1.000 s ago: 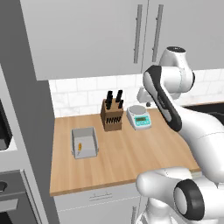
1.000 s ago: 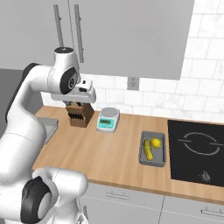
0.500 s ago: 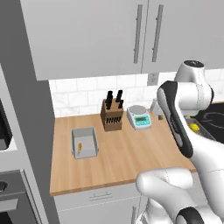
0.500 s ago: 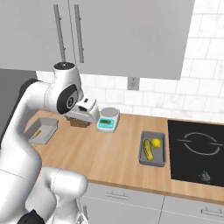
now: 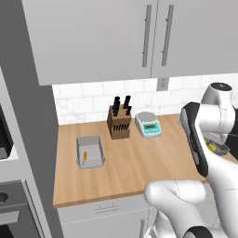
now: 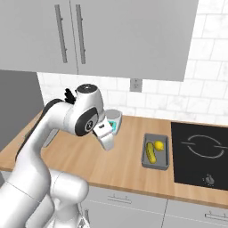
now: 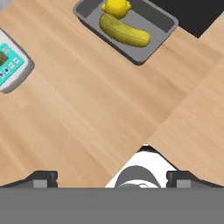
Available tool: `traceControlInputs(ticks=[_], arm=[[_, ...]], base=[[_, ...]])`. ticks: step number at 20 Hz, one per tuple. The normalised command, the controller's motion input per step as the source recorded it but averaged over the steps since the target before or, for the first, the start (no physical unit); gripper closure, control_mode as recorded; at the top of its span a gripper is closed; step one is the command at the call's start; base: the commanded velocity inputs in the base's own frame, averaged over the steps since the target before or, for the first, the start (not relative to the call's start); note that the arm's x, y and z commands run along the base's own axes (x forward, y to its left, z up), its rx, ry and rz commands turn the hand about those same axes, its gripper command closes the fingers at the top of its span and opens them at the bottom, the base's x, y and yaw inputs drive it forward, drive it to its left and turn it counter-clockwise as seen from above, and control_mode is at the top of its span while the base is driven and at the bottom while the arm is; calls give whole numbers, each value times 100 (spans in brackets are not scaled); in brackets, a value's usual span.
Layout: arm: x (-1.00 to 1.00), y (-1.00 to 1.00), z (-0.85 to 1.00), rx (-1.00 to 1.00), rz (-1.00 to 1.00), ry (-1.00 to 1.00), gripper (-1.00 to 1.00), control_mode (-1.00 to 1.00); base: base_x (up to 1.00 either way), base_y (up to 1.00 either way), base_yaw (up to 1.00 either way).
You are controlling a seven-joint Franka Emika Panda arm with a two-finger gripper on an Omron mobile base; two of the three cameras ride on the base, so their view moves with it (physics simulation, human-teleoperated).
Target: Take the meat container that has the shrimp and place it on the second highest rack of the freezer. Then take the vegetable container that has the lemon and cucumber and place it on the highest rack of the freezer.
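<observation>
The light-grey meat container (image 5: 89, 151) sits on the left of the wooden counter, with the tiny orange shrimp (image 5: 85, 156) inside. The dark-grey vegetable container (image 6: 165, 153) lies beside the stove and holds the lemon (image 6: 158, 145) and the cucumber (image 6: 151, 154). In the hand view the same vegetable container (image 7: 144, 54) is near the top, with the lemon (image 7: 116, 6) and cucumber (image 7: 124, 31) in it. My gripper (image 7: 111, 178) hangs open and empty over bare counter, left of that tray, its hand (image 6: 107, 140) well above the wood. The freezer and its racks are out of view.
A knife block (image 5: 119, 122) and a kitchen scale (image 5: 148, 124) stand at the back of the counter. The black stove top (image 6: 202, 153) lies right of the vegetable tray. Wall cabinets (image 5: 139, 37) hang overhead. A tall grey panel (image 5: 28, 139) bounds the counter's left end.
The arm has swung right, from in front of the knife block to above the counter between the scale and the vegetable container. Both trays stayed put.
</observation>
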Motion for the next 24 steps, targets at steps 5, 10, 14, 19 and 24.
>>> traceControlInputs(ticks=[5, 10, 14, 19, 24], arm=[[0, -100, -21, 21, -51, 12, -100, -100], [5, -93, -23, 4, -18, 9, -100, -100], [23, -56, -36, 0, -15, 3, -100, -100], [21, -27, -44, 0, -16, -1, -100, -100], [21, -46, -58, 5, -17, 0, -100, -100]], base=[[0, 0, 0], [0, 0, 0], [0, 0, 0], [0, 0, 0], [0, 0, 0]])
